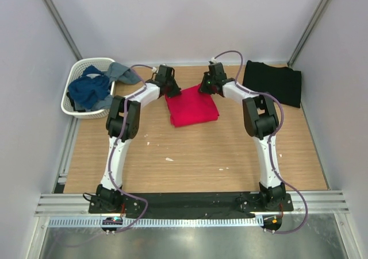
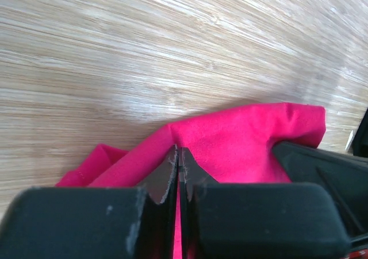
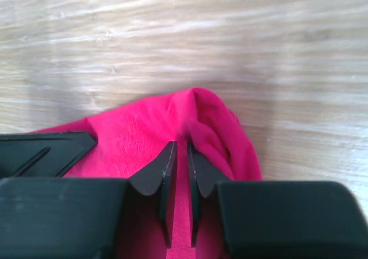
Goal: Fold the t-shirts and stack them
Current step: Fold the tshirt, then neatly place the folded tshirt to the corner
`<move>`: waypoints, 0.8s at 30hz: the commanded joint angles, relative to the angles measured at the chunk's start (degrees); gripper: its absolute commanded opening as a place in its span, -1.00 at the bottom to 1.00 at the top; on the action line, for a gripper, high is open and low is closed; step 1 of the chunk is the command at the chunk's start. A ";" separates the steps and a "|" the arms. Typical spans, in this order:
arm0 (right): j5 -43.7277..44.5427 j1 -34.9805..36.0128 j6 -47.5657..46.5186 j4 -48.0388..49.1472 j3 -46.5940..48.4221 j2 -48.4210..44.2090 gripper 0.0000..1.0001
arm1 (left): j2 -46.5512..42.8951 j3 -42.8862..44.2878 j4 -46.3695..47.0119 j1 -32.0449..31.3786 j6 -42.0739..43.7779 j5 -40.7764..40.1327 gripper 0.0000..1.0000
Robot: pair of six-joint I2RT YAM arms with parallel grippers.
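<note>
The red t-shirt [image 1: 192, 109] lies folded in a rough square at the middle back of the table. My left gripper [image 1: 171, 89] is down at its far left corner, and its jaws [image 2: 179, 151] are pinched together on a raised ridge of the red cloth [image 2: 241, 138]. At the far right corner my right gripper [image 1: 204, 88] stands nearly closed [image 3: 181, 146], with red cloth [image 3: 144, 135] filling the narrow gap and bunched at the tips. The black t-shirt [image 1: 273, 82] lies folded flat at the back right, apart from both grippers.
A white lattice basket [image 1: 86, 66] stands at the back left with blue and grey clothes [image 1: 89, 89] in it. Grey walls close the table on three sides. Small white specks [image 1: 168, 159] lie on the wooden tabletop [image 1: 195, 155] in front of the red shirt.
</note>
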 commanded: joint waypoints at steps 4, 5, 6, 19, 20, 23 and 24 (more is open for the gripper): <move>-0.82 -0.76 -3.02 -2.14 2.53 -3.93 -0.40 | -4.14 0.98 -4.21 0.95 5.45 1.98 -0.88; -1.18 -0.76 -3.54 -2.76 2.71 -4.98 -0.19 | -5.29 0.98 -5.52 0.86 6.86 2.07 -0.79; -1.36 -0.76 -3.90 -3.46 2.54 -7.69 -0.07 | -6.78 0.89 -6.23 0.95 9.31 1.90 -0.72; 5.41 -0.85 -8.38 -7.95 -15.13 -20.90 0.76 | -43.26 -26.75 -10.89 -2.30 12.50 -5.57 0.46; 5.41 -0.85 -8.56 -7.95 -15.65 -20.38 0.79 | -45.36 -29.23 -11.50 -2.30 10.93 -5.57 0.50; 5.32 -0.85 -9.26 -8.12 -16.10 -19.15 0.79 | -53.01 -37.50 -11.95 -2.39 8.90 -4.96 0.71; 4.71 -0.85 -9.78 -8.21 -15.58 -18.18 0.79 | -54.77 -39.09 -12.12 -2.48 7.67 -4.87 0.91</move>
